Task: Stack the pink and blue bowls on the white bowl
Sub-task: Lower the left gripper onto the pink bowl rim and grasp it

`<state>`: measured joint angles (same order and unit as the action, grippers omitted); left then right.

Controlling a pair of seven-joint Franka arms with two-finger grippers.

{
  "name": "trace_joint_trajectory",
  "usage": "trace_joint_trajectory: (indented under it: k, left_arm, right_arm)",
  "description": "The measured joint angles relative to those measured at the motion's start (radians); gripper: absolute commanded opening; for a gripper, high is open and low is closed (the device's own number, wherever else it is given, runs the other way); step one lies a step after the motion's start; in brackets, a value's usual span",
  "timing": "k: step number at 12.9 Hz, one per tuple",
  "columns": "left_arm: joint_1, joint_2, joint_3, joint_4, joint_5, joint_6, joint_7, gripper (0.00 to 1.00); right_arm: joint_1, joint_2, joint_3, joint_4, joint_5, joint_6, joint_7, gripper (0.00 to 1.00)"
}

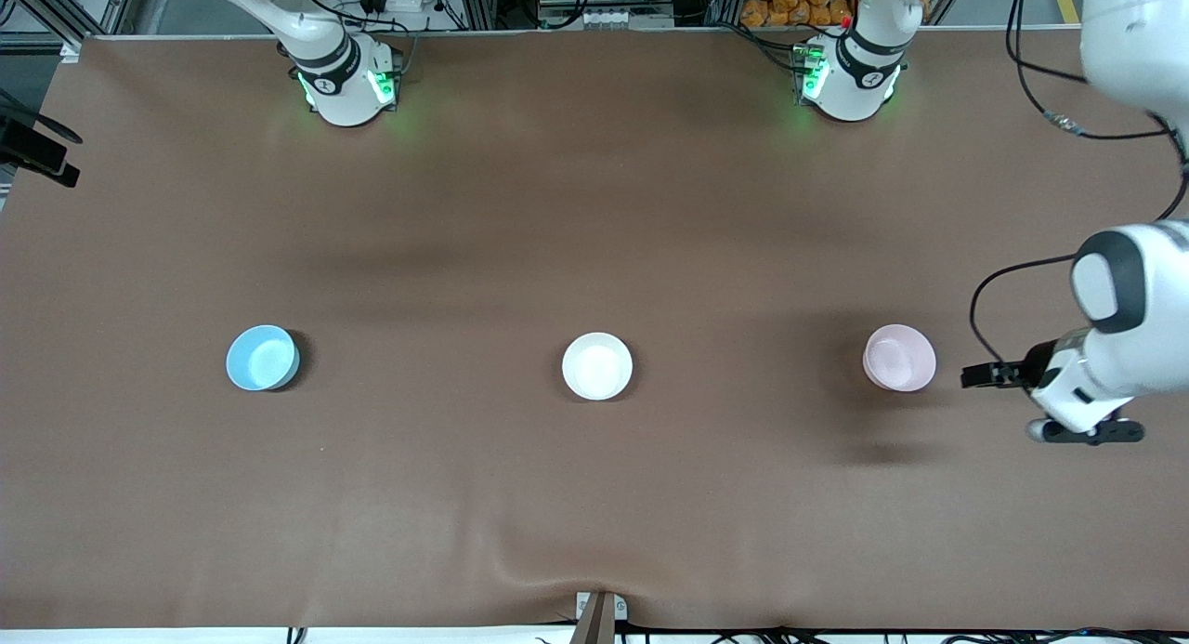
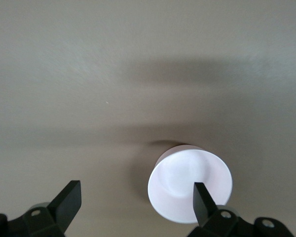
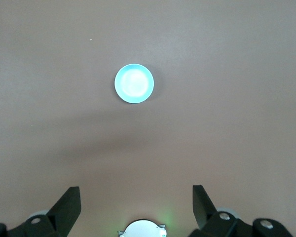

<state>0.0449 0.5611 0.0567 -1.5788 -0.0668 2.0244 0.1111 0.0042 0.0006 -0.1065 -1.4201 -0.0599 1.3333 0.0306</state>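
Three bowls stand upright in a row on the brown table. The blue bowl (image 1: 263, 358) is toward the right arm's end, the white bowl (image 1: 597, 366) in the middle, the pink bowl (image 1: 899, 358) toward the left arm's end. My left gripper (image 1: 1087, 430) hangs open and empty above the table beside the pink bowl, at the left arm's end. In the left wrist view (image 2: 136, 192) one fingertip overlaps the pink bowl's (image 2: 187, 185) rim. My right gripper (image 3: 136, 197) is open and empty, high above the table, at the far left edge of the front view. The blue bowl (image 3: 133, 83) shows small below it.
The two arm bases (image 1: 346, 82) (image 1: 850, 77) stand at the table's edge farthest from the front camera. A small clamp (image 1: 599, 614) sits at the nearest edge, where the brown cloth wrinkles. Black cables hang by the left arm.
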Motion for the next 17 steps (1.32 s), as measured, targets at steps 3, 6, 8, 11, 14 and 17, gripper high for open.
trace_joint_trajectory:
  k: [3,6,8,11,14,17]
  left_arm:
    - [0.0,0.019,-0.001,-0.093,-0.01,0.099,0.0,0.93]
    - [-0.001,0.008,-0.006,-0.168,-0.011,0.178,0.0,0.78]
    - [-0.001,0.002,-0.013,-0.184,-0.011,0.185,0.0,0.7]
    - [-0.002,0.002,-0.016,-0.202,-0.011,0.186,0.0,0.66]
    - [-0.001,0.002,-0.016,-0.229,-0.011,0.192,0.0,0.46]
    - [-0.001,0.002,-0.016,-0.242,-0.011,0.194,0.001,0.13]
  right_arm:
    - [0.0,0.008,0.001,0.0,-0.012,0.013,0.0,1.0]
    - [0.041,0.013,0.008,-0.002,-0.012,0.09,0.012,1.0]
    - [0.082,0.018,0.014,-0.002,-0.013,0.121,0.083,1.0]
    - [0.106,0.019,0.017,-0.002,-0.013,0.122,0.116,1.0]
    - [0.121,0.019,0.018,-0.002,-0.013,0.122,0.118,1.0]
    - [0.121,0.019,0.017,-0.002,-0.013,0.122,0.118,1.0]
